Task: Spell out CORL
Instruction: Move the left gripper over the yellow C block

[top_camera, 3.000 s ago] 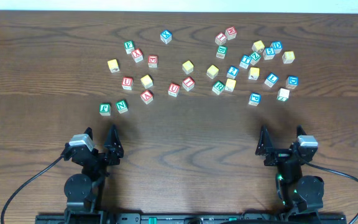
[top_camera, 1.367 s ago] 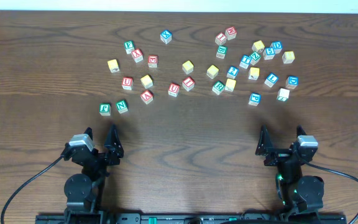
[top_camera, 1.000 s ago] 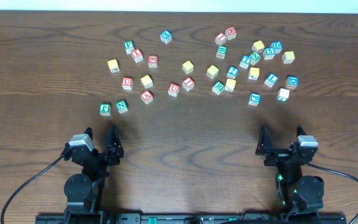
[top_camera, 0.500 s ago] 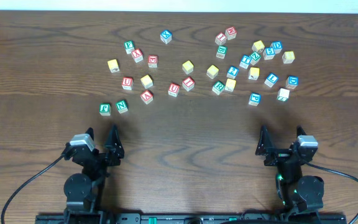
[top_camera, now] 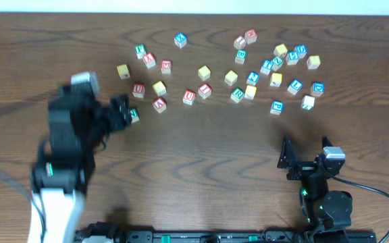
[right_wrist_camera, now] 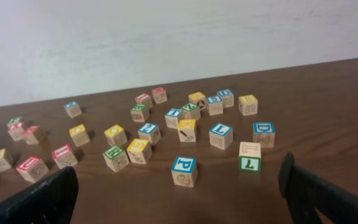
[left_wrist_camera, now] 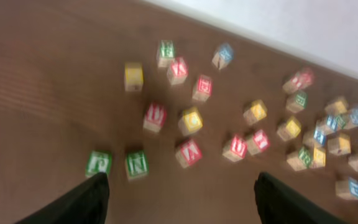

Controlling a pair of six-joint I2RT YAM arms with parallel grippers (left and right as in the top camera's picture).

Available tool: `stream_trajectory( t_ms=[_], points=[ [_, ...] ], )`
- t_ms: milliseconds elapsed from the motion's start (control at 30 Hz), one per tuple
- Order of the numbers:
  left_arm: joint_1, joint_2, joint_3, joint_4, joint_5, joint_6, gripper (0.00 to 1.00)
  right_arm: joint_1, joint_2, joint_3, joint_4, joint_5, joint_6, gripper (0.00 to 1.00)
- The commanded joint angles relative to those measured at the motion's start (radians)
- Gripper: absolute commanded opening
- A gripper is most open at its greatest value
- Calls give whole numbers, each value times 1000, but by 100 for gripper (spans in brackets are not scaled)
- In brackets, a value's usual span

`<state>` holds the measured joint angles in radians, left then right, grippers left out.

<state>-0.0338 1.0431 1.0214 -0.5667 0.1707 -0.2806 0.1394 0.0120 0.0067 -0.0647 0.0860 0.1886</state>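
On the far half of the desk [top_camera: 201, 175], lettered blocks [top_camera: 204, 72] lie scattered and unsorted, with the blue L block [top_camera: 294, 86] toward the right side. The left end effector [top_camera: 119, 110] hangs released at the near-left edge of the scatter, grasping nothing. The right end effector [top_camera: 304, 154] sits released near the front edge, well apart from the blocks.

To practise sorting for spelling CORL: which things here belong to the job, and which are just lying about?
Job: blue L cube; green R cube; yellow-faced cubes for C and O, letters unreadable.
Lying about: red-lettered cubes; green N cube; other blue cubes.
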Motion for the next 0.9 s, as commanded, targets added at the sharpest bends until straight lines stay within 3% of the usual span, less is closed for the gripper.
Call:
stream_trajectory(
  t_ms=[0,333,567,867],
  points=[
    [4,220,244,-101,32,16,73,-7,-5,-2,-3,1,-14,99],
    [4,424,284,-118,76,5,74,-7,-5,-2,-3,1,-14,99],
    [-46,469,317,-209,-81,-135,73,-7,-5,-2,-3,1,-14,99],
    [-142,688,608,-373,-169,-264,73,-7,-5,-2,-3,1,-14,99]
  ],
)
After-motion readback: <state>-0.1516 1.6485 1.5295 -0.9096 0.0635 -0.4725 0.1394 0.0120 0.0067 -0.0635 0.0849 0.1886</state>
